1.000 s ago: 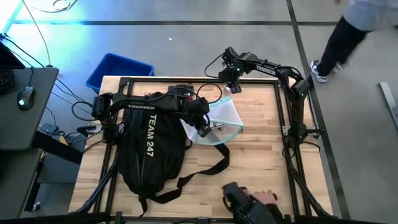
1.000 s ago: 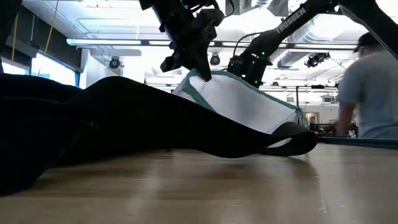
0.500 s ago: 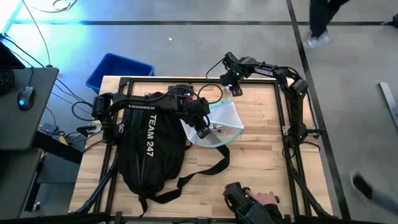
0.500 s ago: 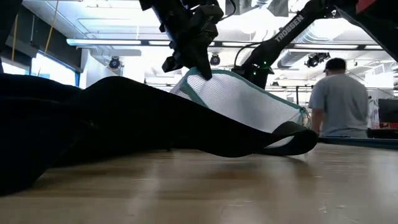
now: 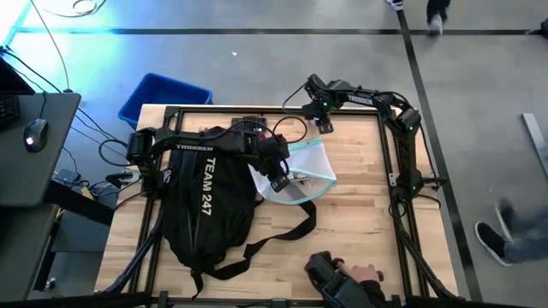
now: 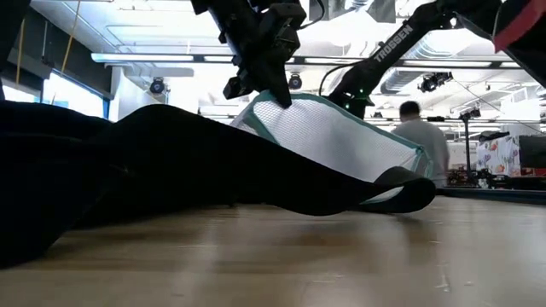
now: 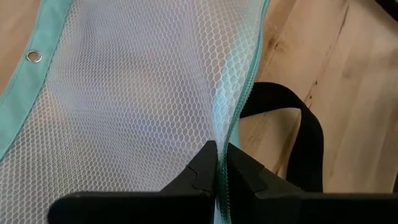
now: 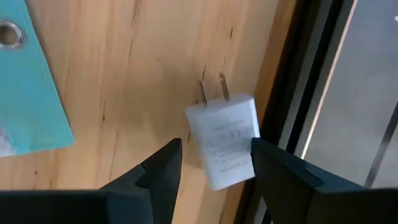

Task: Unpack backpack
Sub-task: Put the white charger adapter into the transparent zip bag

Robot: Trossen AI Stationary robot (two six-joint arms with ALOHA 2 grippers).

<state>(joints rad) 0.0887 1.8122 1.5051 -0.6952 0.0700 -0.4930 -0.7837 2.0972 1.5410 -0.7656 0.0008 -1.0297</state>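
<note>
I am pinching the mesh pouch (image 7: 124, 93) in my left pincer (image 7: 217, 163), holding it still beside the backpack (image 5: 208, 205), while my right pincer (image 8: 214, 163) is gaping half-wide around the charger (image 8: 224, 143) at one o'clock on the counter (image 5: 360, 222), needing next to close.

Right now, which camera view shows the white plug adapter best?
The right wrist view: the white plug adapter lies on the table between the right gripper fingers, prongs visible. The high view shows only the gripper there; the low and left wrist views do not show the adapter.

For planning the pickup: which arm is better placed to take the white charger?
Right. Its gripper hovers over the charger, jaws open. The left gripper is shut on the mesh pouch.
</note>
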